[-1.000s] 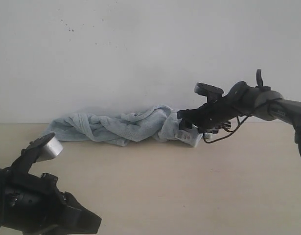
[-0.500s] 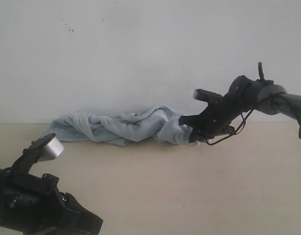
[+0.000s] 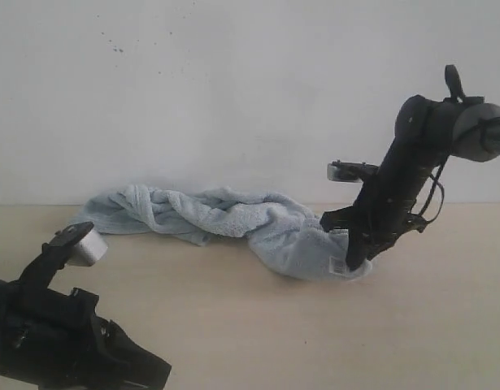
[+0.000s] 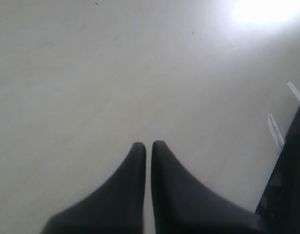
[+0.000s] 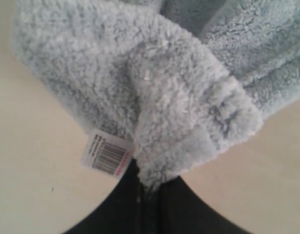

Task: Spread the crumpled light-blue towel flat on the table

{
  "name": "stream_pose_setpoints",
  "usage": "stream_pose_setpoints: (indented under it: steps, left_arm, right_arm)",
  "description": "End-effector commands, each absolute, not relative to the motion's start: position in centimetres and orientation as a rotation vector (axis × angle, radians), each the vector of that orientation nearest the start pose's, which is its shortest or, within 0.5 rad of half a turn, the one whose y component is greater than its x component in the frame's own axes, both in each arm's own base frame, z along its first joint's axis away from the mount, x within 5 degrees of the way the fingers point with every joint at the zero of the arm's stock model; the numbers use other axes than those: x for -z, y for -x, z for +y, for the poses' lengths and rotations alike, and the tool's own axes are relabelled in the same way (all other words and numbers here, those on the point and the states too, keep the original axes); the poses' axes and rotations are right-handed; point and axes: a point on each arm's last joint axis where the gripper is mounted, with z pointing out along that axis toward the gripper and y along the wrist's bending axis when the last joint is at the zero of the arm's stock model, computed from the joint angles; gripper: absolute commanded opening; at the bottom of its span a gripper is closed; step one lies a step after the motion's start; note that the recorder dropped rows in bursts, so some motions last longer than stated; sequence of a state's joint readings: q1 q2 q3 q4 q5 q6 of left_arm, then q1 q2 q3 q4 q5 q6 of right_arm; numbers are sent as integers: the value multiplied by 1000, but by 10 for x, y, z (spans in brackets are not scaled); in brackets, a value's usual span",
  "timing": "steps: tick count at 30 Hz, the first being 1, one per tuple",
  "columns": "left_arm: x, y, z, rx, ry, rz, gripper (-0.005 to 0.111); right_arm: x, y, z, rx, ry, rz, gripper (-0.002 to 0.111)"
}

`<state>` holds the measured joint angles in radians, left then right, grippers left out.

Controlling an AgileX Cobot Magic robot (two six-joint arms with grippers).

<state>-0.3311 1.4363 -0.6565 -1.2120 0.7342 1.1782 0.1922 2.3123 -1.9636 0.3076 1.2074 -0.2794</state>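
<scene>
Right pincer (image 5: 149, 181) is clamped on a corner of the towel (image 3: 233, 218) by the tag (image 5: 107, 157). The rest lies twisted along the far side of the desk (image 3: 258, 333) by the wall (image 3: 233, 81). Left pincer (image 4: 148, 146) is closed, empty. Grab step's done imo. Next: drag it out + get a 2nd corner w/ left.

Robot lab or test station, by the evidence: plain beige table (image 3: 258, 325) against a bare white wall (image 3: 233, 81) — black left arm (image 3: 46, 349) and right arm (image 3: 404, 171) over it.
</scene>
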Motion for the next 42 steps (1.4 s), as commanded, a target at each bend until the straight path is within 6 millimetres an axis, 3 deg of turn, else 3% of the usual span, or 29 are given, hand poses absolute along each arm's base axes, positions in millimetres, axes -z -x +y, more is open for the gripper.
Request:
stream_pose_setpoints:
  steps: [1,8,11,21,27,33,42]
  left_arm:
    - [-204,-214,-135,942,-780,2377,4]
    - [-202,-225,-128,796,-702,2370,4]
    - [-201,-231,-124,705,-653,2361,4]
    - [-205,-234,-120,649,-603,2339,4]
    - [-228,-233,-110,490,-601,2221,4]
    - [-248,-225,-106,480,-591,2140,4]
    - [-242,-227,-107,481,-592,2163,4]
  right_arm:
    - [-195,-420,101,-313,598,3026,0]
    - [-162,-326,50,-2,685,3328,0]
    - [-149,-307,38,-3,566,3369,0]
    - [-144,-299,41,-113,459,3429,0]
    - [-145,-294,42,-129,478,3472,0]
    - [-139,-286,41,-150,548,3495,0]
    - [-128,-269,38,-162,649,3549,0]
